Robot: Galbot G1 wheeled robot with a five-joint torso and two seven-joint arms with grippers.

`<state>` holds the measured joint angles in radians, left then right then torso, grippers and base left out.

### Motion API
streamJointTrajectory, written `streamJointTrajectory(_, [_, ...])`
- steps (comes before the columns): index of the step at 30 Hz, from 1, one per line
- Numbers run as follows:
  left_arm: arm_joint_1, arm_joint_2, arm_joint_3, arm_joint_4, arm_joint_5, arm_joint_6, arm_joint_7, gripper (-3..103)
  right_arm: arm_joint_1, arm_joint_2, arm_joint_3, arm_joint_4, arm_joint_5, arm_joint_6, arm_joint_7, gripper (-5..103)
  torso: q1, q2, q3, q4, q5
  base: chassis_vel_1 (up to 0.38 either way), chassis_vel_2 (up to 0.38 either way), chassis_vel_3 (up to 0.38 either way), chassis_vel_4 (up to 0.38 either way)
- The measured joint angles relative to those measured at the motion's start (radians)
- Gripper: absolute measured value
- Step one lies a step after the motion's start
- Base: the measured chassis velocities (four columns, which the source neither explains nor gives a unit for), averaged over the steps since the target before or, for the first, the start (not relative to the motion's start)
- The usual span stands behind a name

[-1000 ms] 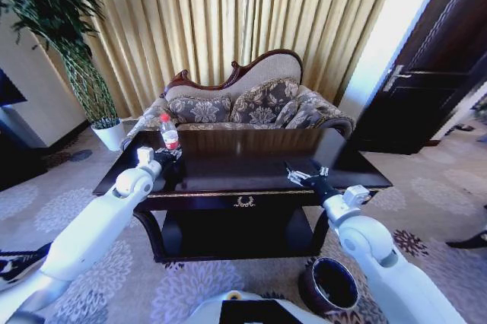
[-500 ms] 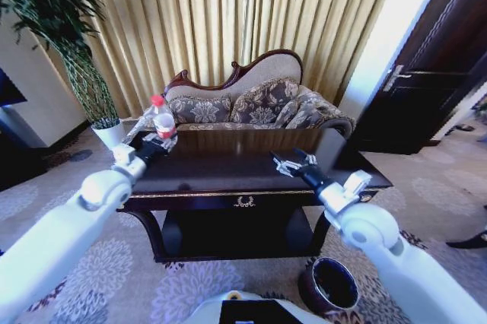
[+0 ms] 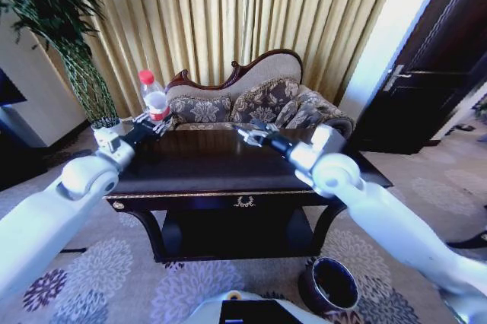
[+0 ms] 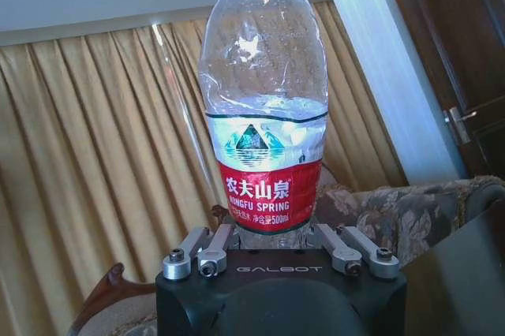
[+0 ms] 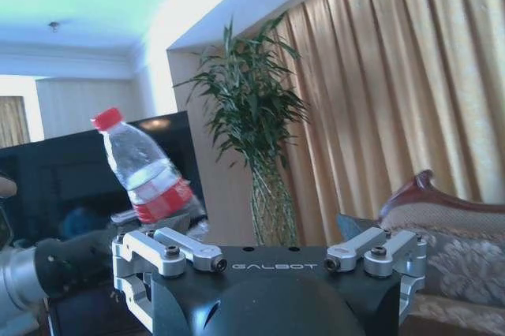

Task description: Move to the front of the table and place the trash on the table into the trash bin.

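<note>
Holding the bottle [image 3: 154, 97] upright by its base, my left gripper [image 3: 151, 122] has jaws clamped on it above the table's [image 3: 228, 179] far-left corner, clear for carrying to the trash bin [image 3: 330, 286]. My right gripper [image 3: 251, 133] hovers mid-table, jaws apart.

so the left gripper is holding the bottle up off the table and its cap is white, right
Not quite: the cap is red, as the head view shows. The rest holds: the left gripper grips the bottle by its base, lifted clear of the table.
</note>
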<state>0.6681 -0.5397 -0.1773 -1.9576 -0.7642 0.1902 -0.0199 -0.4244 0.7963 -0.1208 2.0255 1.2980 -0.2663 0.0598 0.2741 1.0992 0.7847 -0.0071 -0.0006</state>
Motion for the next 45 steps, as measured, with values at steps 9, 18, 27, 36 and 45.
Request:
streamJointTrajectory(9, [-0.195,-0.109,0.192,0.023,-0.131,0.103,-0.075,32,0.096,0.103,-0.069,-0.103,-0.087,0.005,0.001,100,0.0,0.0,0.0,-0.0005,0.0003,0.0,0.0,0.0,0.0])
streamJointTrajectory(18, [-0.235,-0.15,0.264,-0.023,-0.291,0.228,-0.161,32,0.103,0.154,-0.059,-0.134,-0.225,0.017,0.001,100,0.0,0.0,0.0,-0.0002,0.0004,0.0,0.0,0.0,0.0])
streamJointTrajectory(27, [-0.246,-0.121,0.272,-0.035,-0.33,0.284,-0.17,32,0.106,0.145,-0.063,-0.098,-0.212,0.006,0.0,100,0.0,0.0,0.0,-0.0001,0.0002,0.0,0.0,0.0,0.0])
streamJointTrajectory(36, [-0.301,-0.137,0.336,-0.028,-0.339,0.303,-0.166,32,0.107,0.129,-0.09,-0.087,-0.186,-0.009,0.0,100,0.0,0.0,0.0,-0.0003,0.0004,0.0,0.0,0.0,0.0])
streamJointTrajectory(45, [-0.348,-0.18,0.416,-0.025,-0.334,0.303,-0.182,32,0.116,0.13,-0.098,-0.093,-0.177,-0.01,0.0,100,0.0,0.0,0.0,-0.0004,0.0004,0.0,0.0,0.0,0.0])
